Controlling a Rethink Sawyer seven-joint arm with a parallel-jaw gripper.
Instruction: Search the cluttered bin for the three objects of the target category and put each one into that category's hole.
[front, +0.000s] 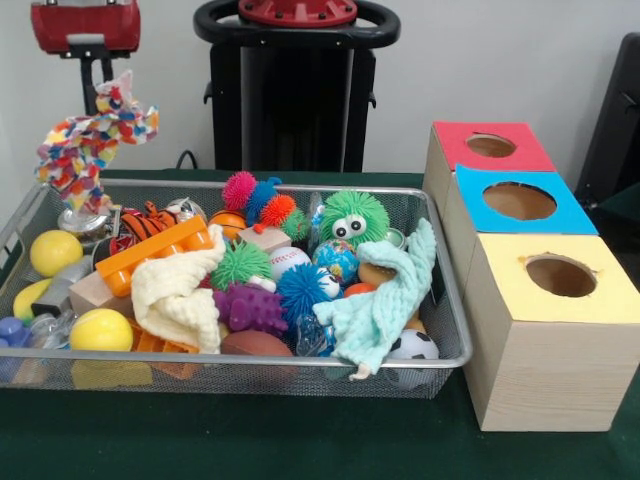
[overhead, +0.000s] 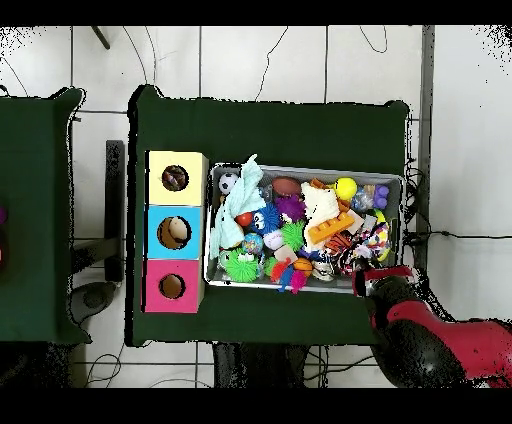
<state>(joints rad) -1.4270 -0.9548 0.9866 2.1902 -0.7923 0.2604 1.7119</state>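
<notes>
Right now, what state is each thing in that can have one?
hand: raised over the bin's corner, holding the polka-dot cloth
polka-dot cloth: lifted, hanging above the bin
bin: full of toys
mint cloth: draped over the bin's rim
cream cloth: crumpled on the toys
red, blue, yellow holes: open

A dark green cloth (front: 300, 440) covers the table, before a pale wall (front: 480, 60); white tiled floor (overhead: 260, 60)
</notes>
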